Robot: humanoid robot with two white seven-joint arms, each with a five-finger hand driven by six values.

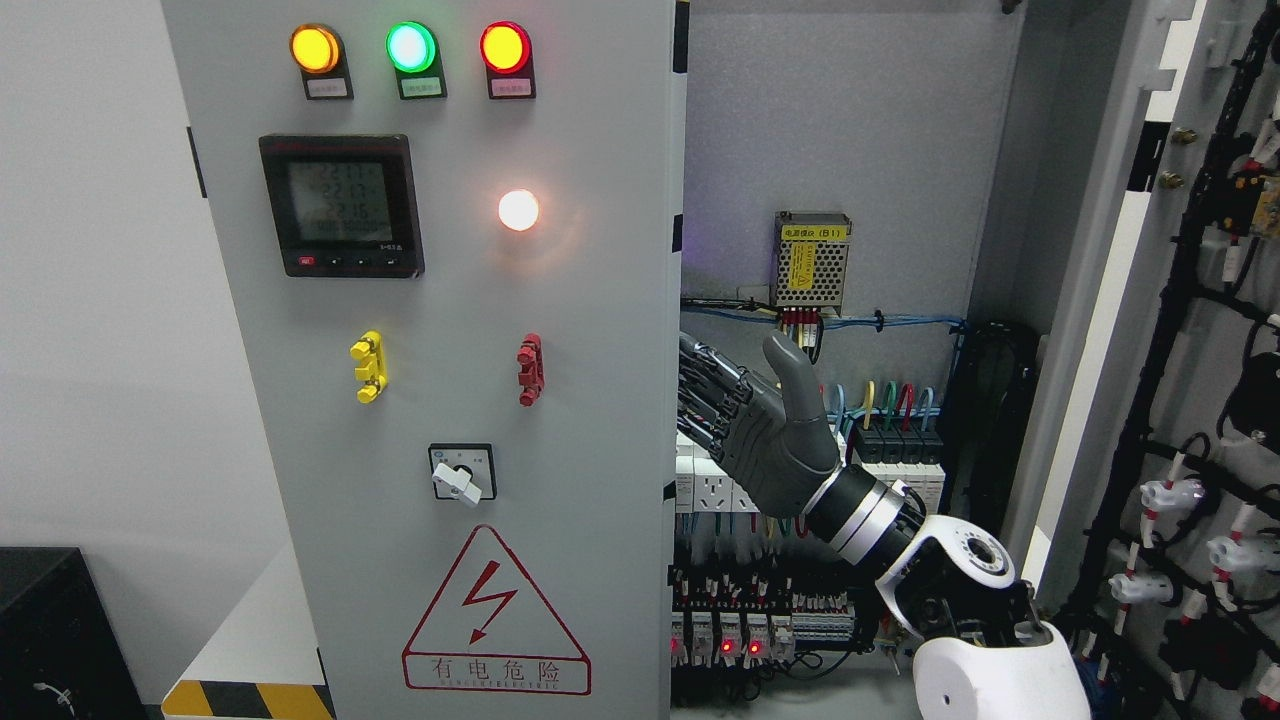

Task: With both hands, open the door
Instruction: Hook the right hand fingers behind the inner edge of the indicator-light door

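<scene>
Right hand (765, 430) between left door (450, 400) and wiring (880, 400).

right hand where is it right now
In the head view, the right hand is inside the open cabinet, fingers at the right edge of the left door, below the yellow-labelled power supply.

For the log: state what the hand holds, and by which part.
The right hand has its fingers at the left door free edge; an actual grip cannot be told.

The cabinet door (440, 330) looks like matt grey painted metal; the right hand (765, 430) seems smooth dark plastic, its wrist glossy.
</scene>
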